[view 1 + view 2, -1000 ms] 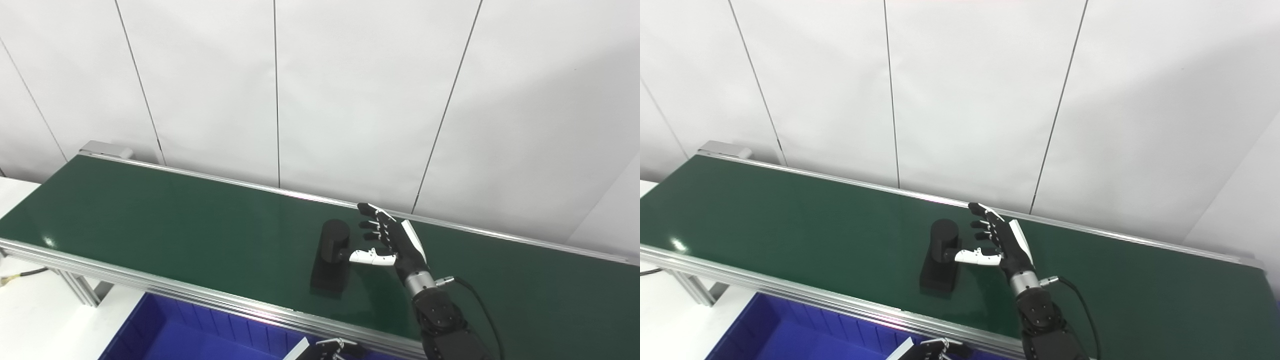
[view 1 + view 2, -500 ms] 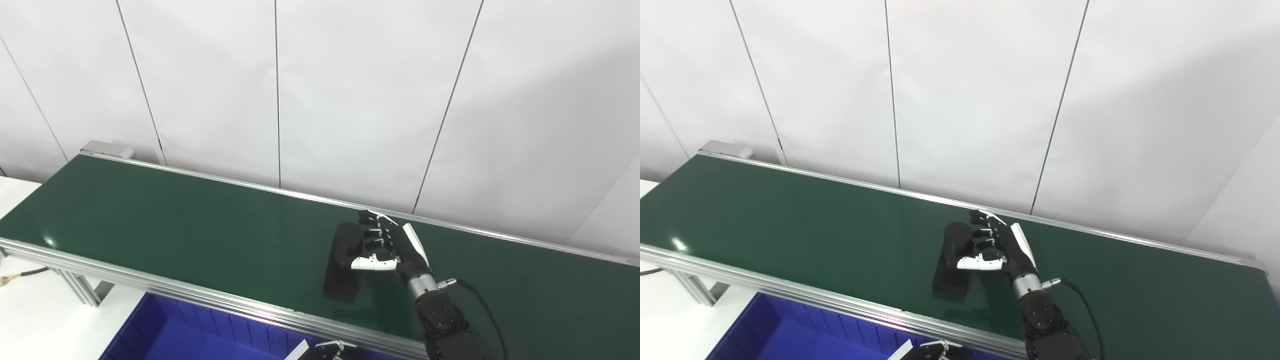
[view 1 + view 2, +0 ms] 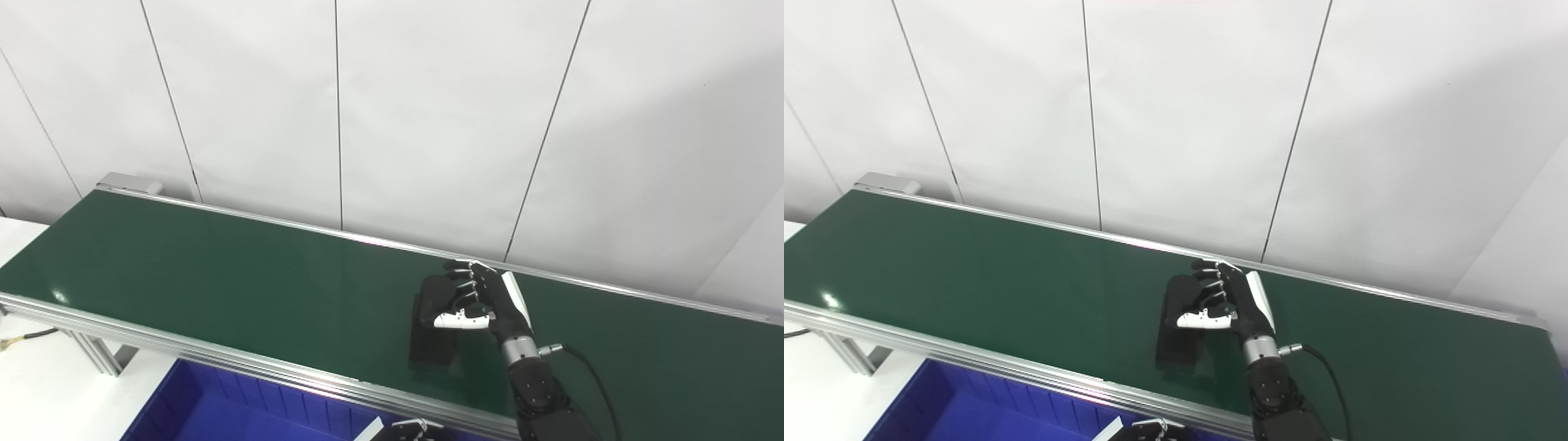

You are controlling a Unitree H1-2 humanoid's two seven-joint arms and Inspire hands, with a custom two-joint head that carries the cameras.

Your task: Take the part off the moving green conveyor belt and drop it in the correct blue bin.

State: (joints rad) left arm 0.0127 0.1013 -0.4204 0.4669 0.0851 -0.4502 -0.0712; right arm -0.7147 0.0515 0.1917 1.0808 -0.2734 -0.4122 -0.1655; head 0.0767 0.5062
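A black part (image 3: pixel 432 334) with a round top and a blocky lower body stands on the green conveyor belt (image 3: pixel 214 269), right of its middle. My right hand (image 3: pixel 485 301) reaches in from the bottom right. Its fingers curl over the part's round top from the far side, and its white thumb (image 3: pixel 456 320) presses across the near side. The part still rests on the belt. Only a sliver of my left hand (image 3: pixel 409 430) shows at the bottom edge, below the belt's near rail, and its fingers are partly visible.
A blue bin (image 3: pixel 202 410) sits below the belt's near aluminium rail (image 3: pixel 245 366) at the bottom left. A white panelled wall rises behind the belt. A white table surface (image 3: pixel 37 380) lies at the far left.
The part has ridden rightward along the belt. My right hand, open beside it a second ago, has curled its fingers and thumb around the part's top and shifted slightly right with it.
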